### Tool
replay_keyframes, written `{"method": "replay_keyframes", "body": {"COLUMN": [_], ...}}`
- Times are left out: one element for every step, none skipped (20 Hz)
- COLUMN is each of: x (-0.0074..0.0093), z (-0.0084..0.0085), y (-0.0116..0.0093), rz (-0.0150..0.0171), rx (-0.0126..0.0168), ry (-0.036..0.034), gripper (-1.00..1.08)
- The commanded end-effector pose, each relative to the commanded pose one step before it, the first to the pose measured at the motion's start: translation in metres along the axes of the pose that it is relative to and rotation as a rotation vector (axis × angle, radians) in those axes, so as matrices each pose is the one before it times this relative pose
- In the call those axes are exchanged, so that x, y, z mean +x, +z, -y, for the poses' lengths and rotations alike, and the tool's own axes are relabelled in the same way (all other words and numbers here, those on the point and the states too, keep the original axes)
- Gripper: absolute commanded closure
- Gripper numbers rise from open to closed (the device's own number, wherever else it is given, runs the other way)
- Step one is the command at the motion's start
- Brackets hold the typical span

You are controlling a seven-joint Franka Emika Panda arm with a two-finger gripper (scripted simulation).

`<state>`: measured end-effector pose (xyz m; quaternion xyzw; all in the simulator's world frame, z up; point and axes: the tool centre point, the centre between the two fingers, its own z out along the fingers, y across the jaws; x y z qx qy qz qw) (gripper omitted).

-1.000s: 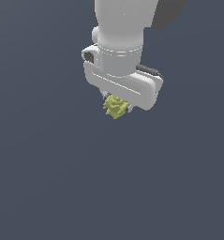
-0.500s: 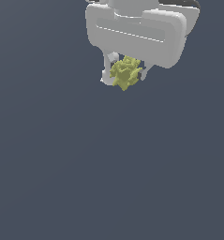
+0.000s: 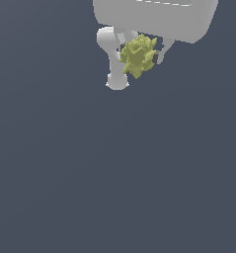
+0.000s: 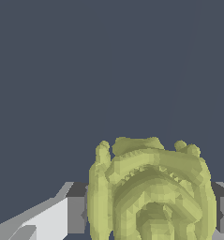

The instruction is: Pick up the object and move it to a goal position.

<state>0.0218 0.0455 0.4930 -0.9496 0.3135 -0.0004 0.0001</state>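
**Layout: object between the fingers, high in frame**

Exterior view: the gripper (image 3: 139, 54) hangs from the arm body at the top edge, right of centre. The object (image 3: 137, 55) sits between its two fingers, touching both. One finger (image 3: 114, 62) is on the exterior view's left of the object and ends above its bottom; the other shows only partly at the object's right. Nothing lies under the object. Wrist view: the object (image 4: 151, 192) sits between the finger pads (image 4: 76, 214), one on either side.
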Motion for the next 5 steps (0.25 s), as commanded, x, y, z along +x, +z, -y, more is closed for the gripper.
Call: {"method": "replay_keyframes", "body": {"x": [-0.00053, -0.00002, 0.00003, 0.00004, 0.00002], "z": [0.00064, 0.0002, 0.00015, 0.0001, 0.00003], "y": [-0.00414, -0.00077, -0.00046, -0.00022, -0.00006], "rz": [0.00056, 0.0, 0.0, 0.0, 0.0], "rx": [-0.00057, 0.0, 0.0, 0.0, 0.0], "ry": [0.0002, 0.0, 0.0, 0.0, 0.0], "gripper": [1.08, 1.08, 1.08, 1.08, 1.08]}}
